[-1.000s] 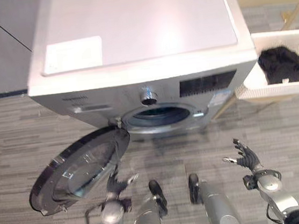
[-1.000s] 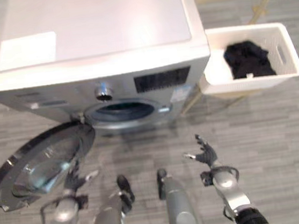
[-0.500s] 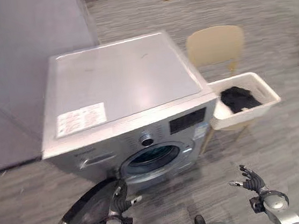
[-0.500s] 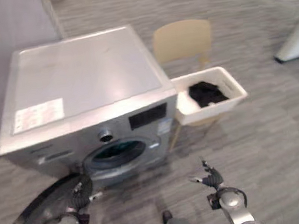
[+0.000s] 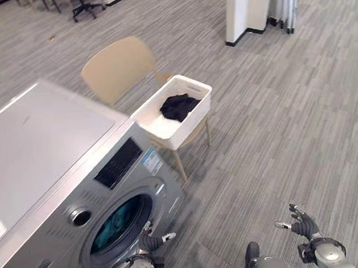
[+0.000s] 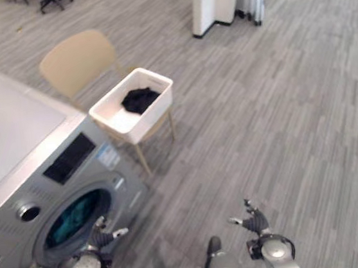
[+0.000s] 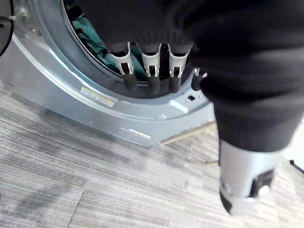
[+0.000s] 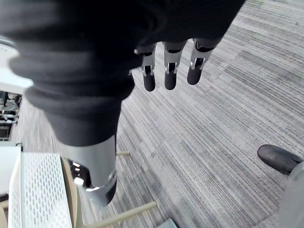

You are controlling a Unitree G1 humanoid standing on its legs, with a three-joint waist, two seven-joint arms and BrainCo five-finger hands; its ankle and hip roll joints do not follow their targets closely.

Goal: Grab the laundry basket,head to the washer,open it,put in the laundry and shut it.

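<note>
washer [image 5: 48, 181]: front-loader at left, door open, porthole uncovered; teal cloth [image 5: 115, 222] inside the drum.
basket [image 5: 175, 112]: white, on a tan chair [image 5: 123, 69] just right of the washer, well apart from both hands.
laundry [image 5: 177, 106]: dark heap lying in the basket.
left robot hand [image 5: 151, 242]: low, just before the porthole; fingers straight, relaxed, holding nothing.
right robot hand [image 5: 301, 227]: low over grey floor [image 5: 294, 121], fingers spread, empty.
</note>
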